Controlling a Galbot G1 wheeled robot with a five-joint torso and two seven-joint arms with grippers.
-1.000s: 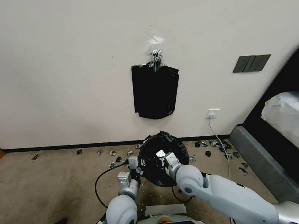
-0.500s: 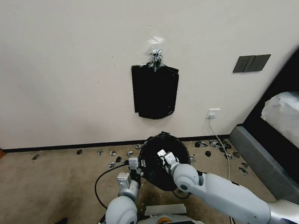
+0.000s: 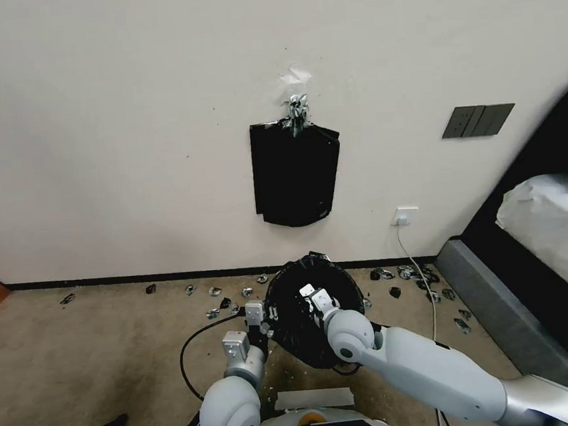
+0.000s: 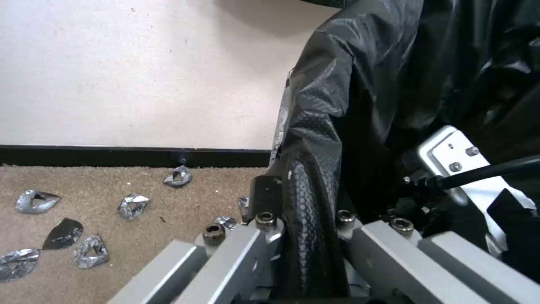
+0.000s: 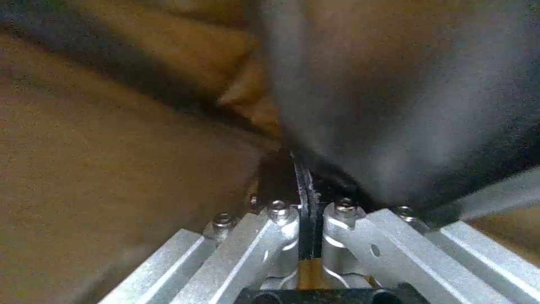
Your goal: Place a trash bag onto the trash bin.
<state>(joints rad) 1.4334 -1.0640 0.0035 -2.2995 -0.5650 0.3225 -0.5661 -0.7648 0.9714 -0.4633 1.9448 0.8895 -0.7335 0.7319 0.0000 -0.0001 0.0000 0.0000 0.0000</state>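
Left gripper [image 4: 306,236]: fingers clamped on a fold of the trash bag [image 4: 360,105], the film pinched tight between them and rising from the jaws as a taut ridge. In the head view this gripper [image 3: 257,315] sits at the bag's left edge, low over the carpet.

Right gripper [image 5: 306,202]: fingers closed together, a thin black edge of bag film pressed between the pads. In the head view it [image 3: 313,296] is inside the bag's mouth, reaching in from the near rim.

Between and beyond the two grippers, the trash bag [image 3: 316,303] stands as an opened, rounded black form on the floor near the wall. The trash bin's wall is covered by film; its surface cannot be made out.

Step in hand, as judged: spreading the bag's mouth over the rim. The next move calls for drawing the held edges outward and downward evenly, without tearing the film.

Farther out: foil-like scraps [image 3: 214,291] on the carpet; a flat black bundle [image 3: 293,172] hangs on the wall.
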